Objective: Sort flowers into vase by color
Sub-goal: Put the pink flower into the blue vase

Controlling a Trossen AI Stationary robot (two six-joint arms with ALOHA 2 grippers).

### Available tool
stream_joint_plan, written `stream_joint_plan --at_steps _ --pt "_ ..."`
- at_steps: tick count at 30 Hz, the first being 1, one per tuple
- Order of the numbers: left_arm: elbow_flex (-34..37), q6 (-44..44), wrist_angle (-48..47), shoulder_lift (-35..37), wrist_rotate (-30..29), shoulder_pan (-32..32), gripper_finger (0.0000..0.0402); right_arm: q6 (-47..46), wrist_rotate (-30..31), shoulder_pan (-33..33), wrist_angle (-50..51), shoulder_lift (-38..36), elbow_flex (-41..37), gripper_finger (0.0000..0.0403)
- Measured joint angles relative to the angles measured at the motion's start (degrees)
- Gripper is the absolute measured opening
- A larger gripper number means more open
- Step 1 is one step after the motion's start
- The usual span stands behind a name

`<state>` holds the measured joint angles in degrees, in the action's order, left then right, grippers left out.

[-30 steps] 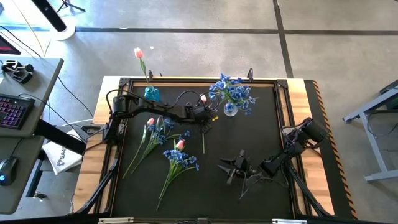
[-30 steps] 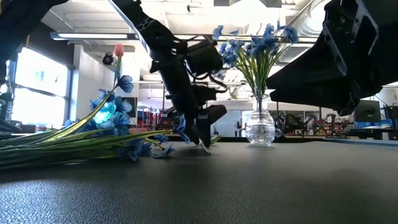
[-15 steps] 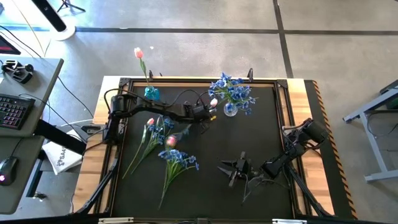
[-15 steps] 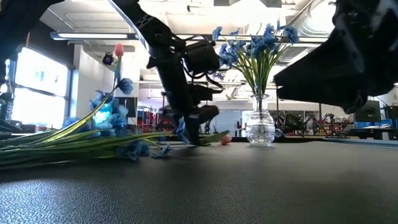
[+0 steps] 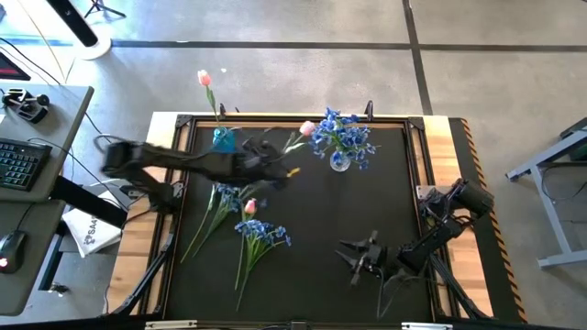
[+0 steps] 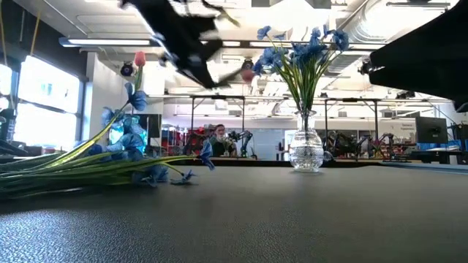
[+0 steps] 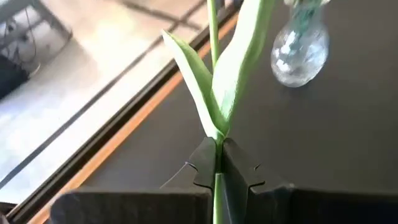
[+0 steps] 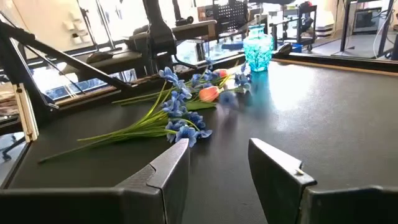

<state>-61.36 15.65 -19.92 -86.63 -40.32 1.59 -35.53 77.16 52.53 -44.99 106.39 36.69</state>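
Clamped on a pink tulip [image 5: 306, 128], my left gripper [image 7: 216, 167] pinches the green stem just under its leaf, a detail only my left wrist view gives. From above, the tulip's long axis runs from my fingers toward the clear vase [image 5: 339, 161], bloom leading, raised above the mat. My left arm reaches across the table's far side. My right gripper [image 5: 364, 254] waits with fingers apart near the front edge.

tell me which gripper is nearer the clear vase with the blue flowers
Left. The left gripper holds a pink tulip just beside the clear vase; the right gripper sits open at the table's near side.
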Motion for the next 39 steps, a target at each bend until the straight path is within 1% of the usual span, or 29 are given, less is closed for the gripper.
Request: stream_joint_plan --at_steps 4,8,10,13,17,19,22,23,25,27,28,30,33,37,39 --pt "9.3 -2.1 8.5 12.1 -1.4 -2.4 0.0001 0.4 0.7 0.0 0.0 0.0 0.0 0.0161" --pt "19.2 -7.6 20.5 23.2 -2.7 -4.5 0.0001 1.1 0.7 -0.7 0.0 0.0 0.0 0.0161" --pt "24.0 -11.0 28.1 28.6 -2.9 -5.2 0.0 1.1 0.7 -1.1 0.0 0.0 0.0 0.0161" --pt "31.0 -19.0 41.2 35.9 -2.8 -5.5 0.0 1.1 0.7 -1.6 0.0 0.0 0.0 0.0161" --pt "38.5 -32.9 58.2 43.3 2.5 -4.3 0.0 1.1 0.7 -2.2 0.0 0.0 0.0 0.0161" --pt "40.9 -38.1 63.7 46.2 3.6 -2.2 0.0 1.1 0.7 -2.4 0.0 0.0 0.0 0.0161" --pt "42.8 -41.2 68.2 49.0 4.3 3.1 0.0 1.1 0.7 -2.8 0.0 0.0 0.0 0.0161" --pt "43.1 -41.3 68.7 49.8 5.7 5.5 0.0 1.1 0.7 -2.8 0.0 0.0 0.0 0.0161" --pt "43.3 -40.4 69.3 50.6 10.9 11.0 0.0 1.1 0.7 -3.1 0.0 0.0 0.0 0.0161" --pt "43.3 -38.1 69.3 50.6 17.7 17.0 0.0 1.1 0.7 -3.1 0.0 0.0 0.0 0.0161" --pt "43.3 -36.6 69.1 50.3 20.2 20.3 0.0 1.1 0.7 -3.1 0.0 0.0 0.0 0.0161" --pt "43.3 -32.9 68.5 49.0 22.9 26.9 0.0 1.1 0.7 -3.1 0.0 0.0 0.0 0.0161" --pt "43.4 -26.0 66.5 46.9 25.1 35.6 0.0 1.1 0.6 -3.1 0.0 0.0 0.0 0.0161" --pt "43.4 -20.7 66.7 44.2 33.0 43.2 0.0 1.1 0.5 -3.1 0.0 0.0 0.0 0.0161" --pt "43.4 -20.4 66.6 42.8 35.1 45.3 0.0 1.1 0.4 -3.1 0.0 0.0 0.0 0.0161"
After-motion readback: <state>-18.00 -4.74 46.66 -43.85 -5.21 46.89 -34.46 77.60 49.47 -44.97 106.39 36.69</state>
